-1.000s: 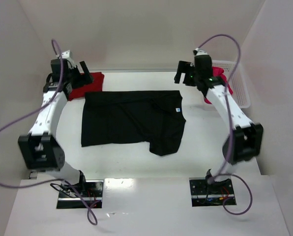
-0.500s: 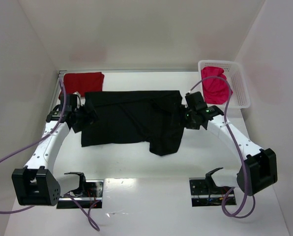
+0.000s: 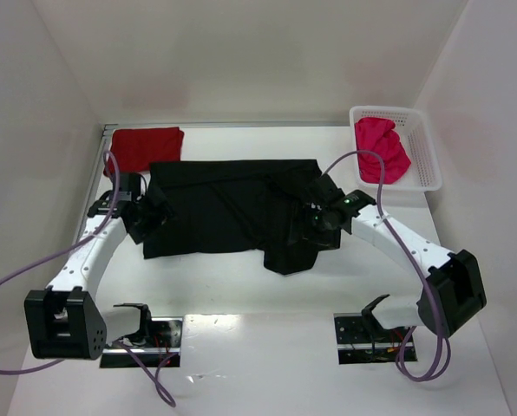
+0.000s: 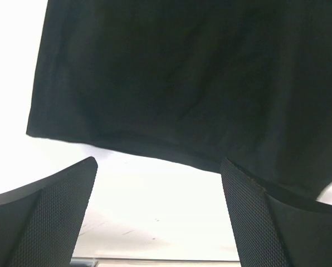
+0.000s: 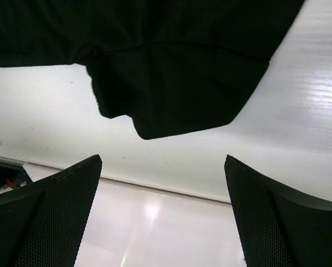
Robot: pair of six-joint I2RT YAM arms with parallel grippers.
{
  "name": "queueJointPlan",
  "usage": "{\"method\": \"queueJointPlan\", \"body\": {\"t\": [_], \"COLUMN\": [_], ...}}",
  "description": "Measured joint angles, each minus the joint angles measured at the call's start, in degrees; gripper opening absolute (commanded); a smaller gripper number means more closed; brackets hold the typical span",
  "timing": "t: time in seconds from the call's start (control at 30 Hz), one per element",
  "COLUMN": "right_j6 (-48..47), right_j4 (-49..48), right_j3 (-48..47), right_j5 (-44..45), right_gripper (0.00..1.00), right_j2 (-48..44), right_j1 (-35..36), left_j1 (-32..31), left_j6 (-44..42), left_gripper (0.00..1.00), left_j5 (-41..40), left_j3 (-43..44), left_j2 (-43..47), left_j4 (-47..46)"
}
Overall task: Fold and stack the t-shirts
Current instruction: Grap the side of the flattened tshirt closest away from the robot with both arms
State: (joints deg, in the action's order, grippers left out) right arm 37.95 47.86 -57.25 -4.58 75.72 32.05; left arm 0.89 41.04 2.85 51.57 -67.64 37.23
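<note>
While both jaws hang open at either end of the black t-shirt (image 3: 224, 204) | step: likely first fold | next: pinch its edges.

I see the spread t-shirt (image 3: 232, 208) mid-table (image 3: 241, 282), the folded t-shirt (image 3: 146, 147) behind its left corner, and the bunched t-shirt (image 3: 382, 147) in the basket (image 3: 428, 163) at far right.

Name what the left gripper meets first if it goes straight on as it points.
Probably the black t-shirt's edge, just ahead of the open left gripper; depth is unclear, so the table might come first.
</note>
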Motion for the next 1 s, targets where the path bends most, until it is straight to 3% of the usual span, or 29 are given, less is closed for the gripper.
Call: {"method": "queueJointPlan", "body": {"t": [0.27,0.9,1.0], "right_j6": [1.64,0.74,0.50], "right_j4": [-0.42,-1.73,-1.77], "right_j3": [1.42,1.36,1.33], "right_j5": [0.22,-0.22,-0.22], "right_gripper": [0.96,0.98,0.98], "right_j2": [2.47,4.44,4.48], "right_j1": [0.00,0.00,0.00], "left_j1": [-0.02,2.05,2.21], "left_j6": [3.19,14.99,16.35], "left_gripper": [0.99,0.99,0.94], "left_j5": [-4.48,-19.30,-19.30], "left_j3": [-3.87,-6.32,-7.41], "left_j2": [-6.25,-6.86,-8.46], "left_j4": [0.13,2.14,1.51]}}
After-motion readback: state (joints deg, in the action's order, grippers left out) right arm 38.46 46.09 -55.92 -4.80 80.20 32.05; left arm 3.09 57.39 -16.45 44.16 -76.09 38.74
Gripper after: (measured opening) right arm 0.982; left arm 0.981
